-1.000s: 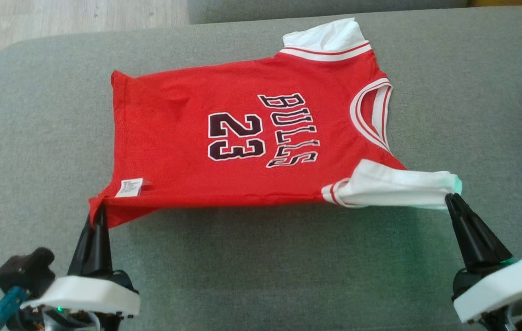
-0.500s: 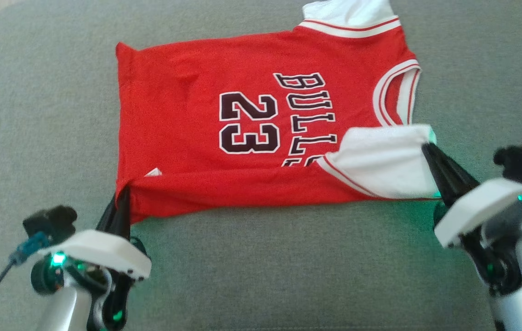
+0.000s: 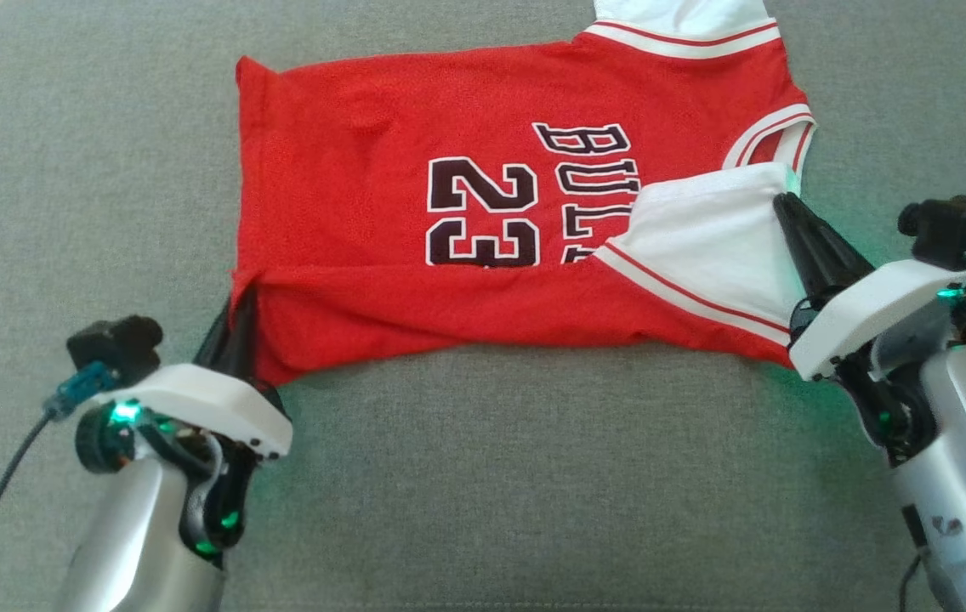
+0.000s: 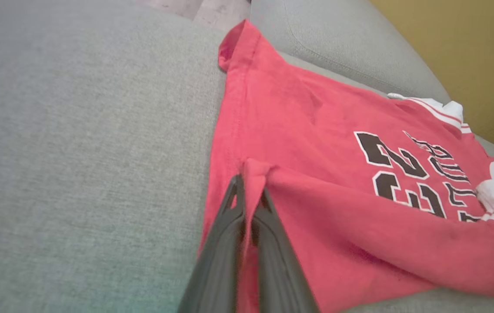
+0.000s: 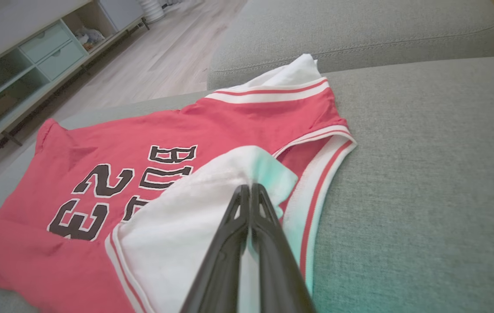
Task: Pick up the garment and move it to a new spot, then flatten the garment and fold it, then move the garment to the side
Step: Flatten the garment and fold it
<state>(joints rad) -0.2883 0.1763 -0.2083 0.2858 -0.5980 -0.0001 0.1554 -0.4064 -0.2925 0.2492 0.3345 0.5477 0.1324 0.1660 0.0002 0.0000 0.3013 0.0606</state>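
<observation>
The garment (image 3: 381, 178) is a red jersey with white sleeves, "BULLS" and "23" printed on it, spread on the grey sofa cushion (image 3: 491, 476). Its near long edge is lifted and folded over towards the far side. My left gripper (image 3: 243, 297) is shut on the red near hem corner, seen pinched between the dark fingers in the left wrist view (image 4: 250, 184). My right gripper (image 3: 781, 204) is shut on the white near sleeve (image 3: 704, 246), which lies over part of the lettering; the right wrist view shows that sleeve (image 5: 195, 217) clamped at the fingertips (image 5: 250, 188).
A second grey cushion (image 5: 360, 30) lies beyond the jersey. Wooden floor (image 5: 155, 56) and a low white shelf unit (image 5: 25, 52) stand off to the left in the right wrist view. A yellow wall (image 4: 468, 52) backs the sofa.
Both grippers have carried the near edge of the jersey away from me, over the body. The white sleeve now covers more lettering. The head camera has also tilted nearer.
</observation>
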